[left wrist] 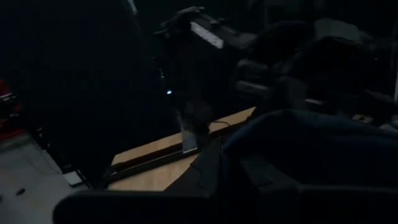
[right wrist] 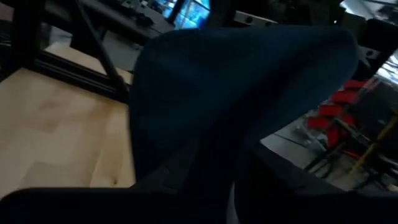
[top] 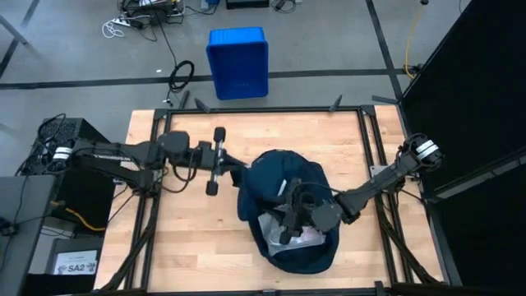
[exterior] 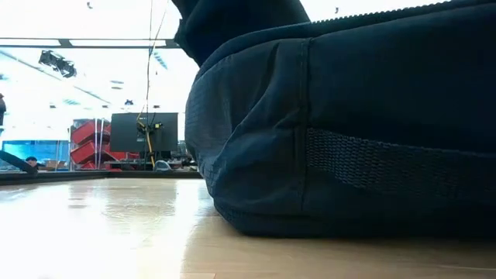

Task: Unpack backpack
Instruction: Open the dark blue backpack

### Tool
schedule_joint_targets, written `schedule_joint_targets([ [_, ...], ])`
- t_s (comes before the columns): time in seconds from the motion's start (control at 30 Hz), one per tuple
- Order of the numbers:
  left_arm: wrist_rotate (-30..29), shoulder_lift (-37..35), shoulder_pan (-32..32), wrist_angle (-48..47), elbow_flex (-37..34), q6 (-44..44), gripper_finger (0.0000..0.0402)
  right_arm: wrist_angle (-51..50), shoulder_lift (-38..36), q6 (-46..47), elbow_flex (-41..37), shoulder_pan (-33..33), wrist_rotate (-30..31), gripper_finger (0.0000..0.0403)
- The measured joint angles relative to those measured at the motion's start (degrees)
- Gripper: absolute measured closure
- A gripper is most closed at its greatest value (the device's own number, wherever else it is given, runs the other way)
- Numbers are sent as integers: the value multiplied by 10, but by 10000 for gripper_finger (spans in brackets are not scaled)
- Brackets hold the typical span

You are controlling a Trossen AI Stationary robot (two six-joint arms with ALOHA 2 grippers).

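The backpack (top: 283, 210) lies on the table (top: 181, 247), a little toward 4 o'clock from the middle. Its mouth is open and something pale and crinkled, maybe a plastic pouch (top: 289, 234), shows inside the opening. I see nothing lying unpacked on the wood around it, so I judge the task is near its beginning: the bag is opened, but its contents must all come out.

The left gripper (top: 240, 176) is at the 10 o'clock edge of the bag with its jaws closed, and it seems to pinch the fabric there to hold the mouth open, though I cannot see the contact clearly. The right gripper (top: 288, 222) is high over the opening, near the pale thing. Its jaws are partly closed, and I cannot tell whether they hold something.

Only the high view shows the open mouth, the pale content and both arms together, and also a blue bin (top: 238, 62) on the floor beyond the table at 12 o'clock. The low view shows only the bag's closed side wall resting flat on the wood. The right wrist view shows a raised fold of the dark fabric close before the camera, which hides the inside. The left wrist view is very dark and adds almost nothing.
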Motion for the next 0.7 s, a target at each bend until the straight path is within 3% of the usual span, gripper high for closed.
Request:
schedule_joint_targets([
  [0.23, 51, 1, 105, 11, 2, -26, 402, -14, 0, 2, 0, 19, 32, 304],
  [0.5, 154, 21, 219, 6, 2, -42, 402, -15, 0, 2, 0, 20, 45, 313],
  [0.7, 285, 92, 315, 42, 2, -103, 402, -15, 0, 2, 0, 6, 61, 311],
])
